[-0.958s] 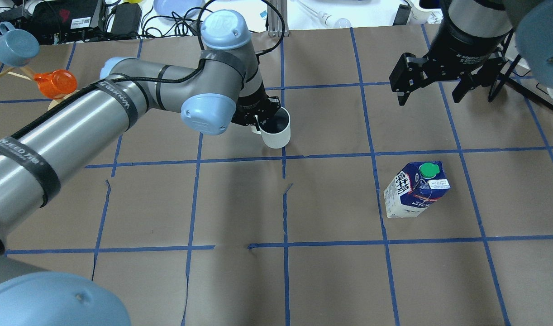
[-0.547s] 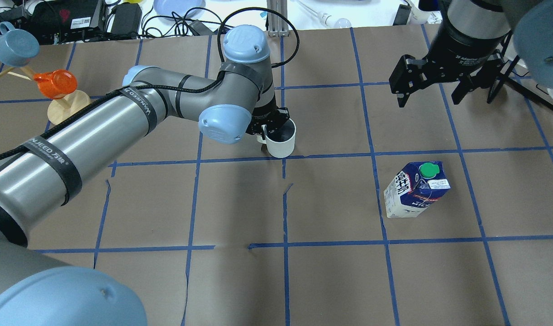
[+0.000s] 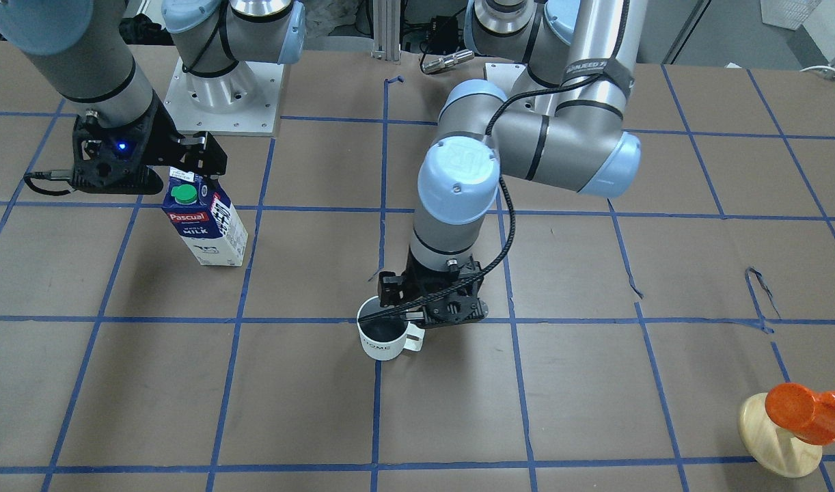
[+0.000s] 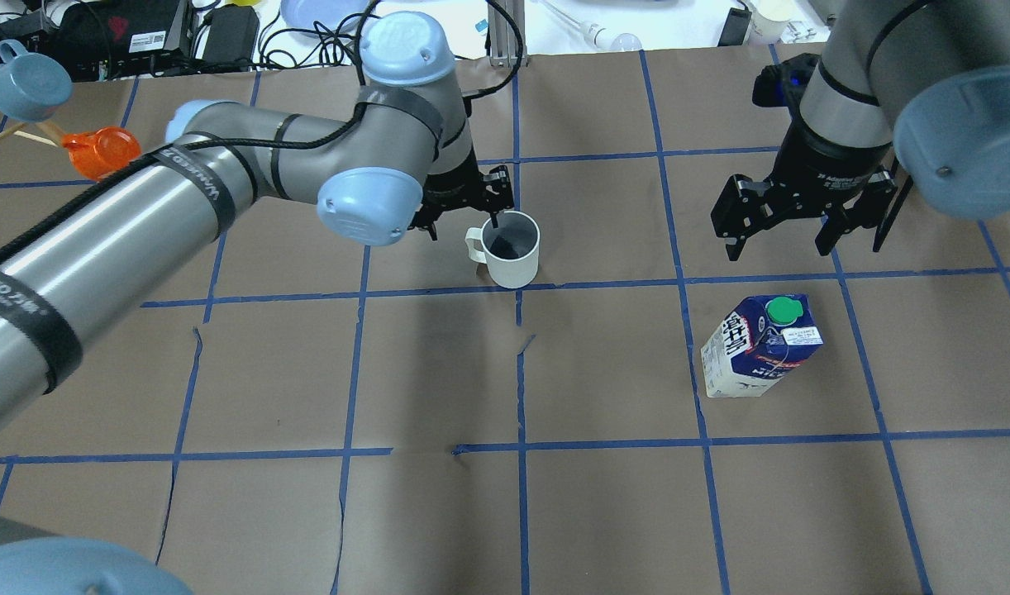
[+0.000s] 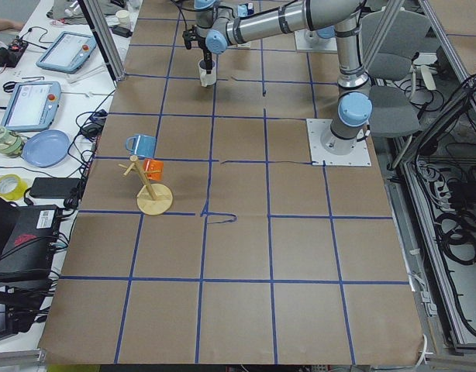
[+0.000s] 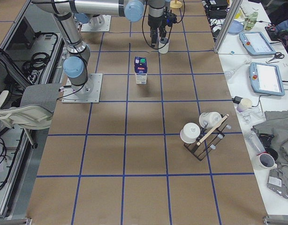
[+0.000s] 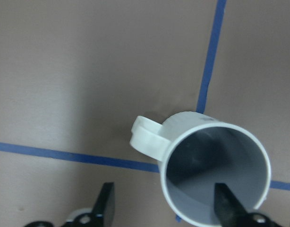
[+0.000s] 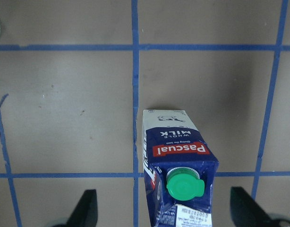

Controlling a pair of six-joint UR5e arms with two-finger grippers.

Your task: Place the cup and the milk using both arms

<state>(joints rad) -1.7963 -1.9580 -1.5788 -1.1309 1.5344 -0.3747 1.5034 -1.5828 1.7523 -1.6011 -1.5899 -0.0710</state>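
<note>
- Brown paper covers the tabletop (image 4: 604,512), and blue tape (image 4: 521,504) divides it into squares.
- Nearest to the robot we see the milk (image 4: 761,347). It stands upright on the robot's right half, inside one square, with its green cap (image 4: 783,310) on top and the red label facing away from the robot.
- Just beyond the carton hangs the right pincer (image 4: 778,246), spread wide. It sits above the carton and touches nothing. In the right wrist view the carton lies between its two fingers but below them.
- Farther out than the milk, near the middle, the cup (image 4: 512,248) stands upright just past a tape crossing, with its handle (image 4: 474,244) towards the robot's left.
- We find the left pincer (image 4: 464,227) spread as well. One finger (image 7: 226,205) hangs above the cup's mouth and the other finger (image 7: 106,205) is outside, past the handle, so neither presses the wall.
- Farthest out on the robot's left, well apart from the cup, an orange cup (image 4: 100,153) hangs on a wooden stand (image 3: 776,437).
</note>
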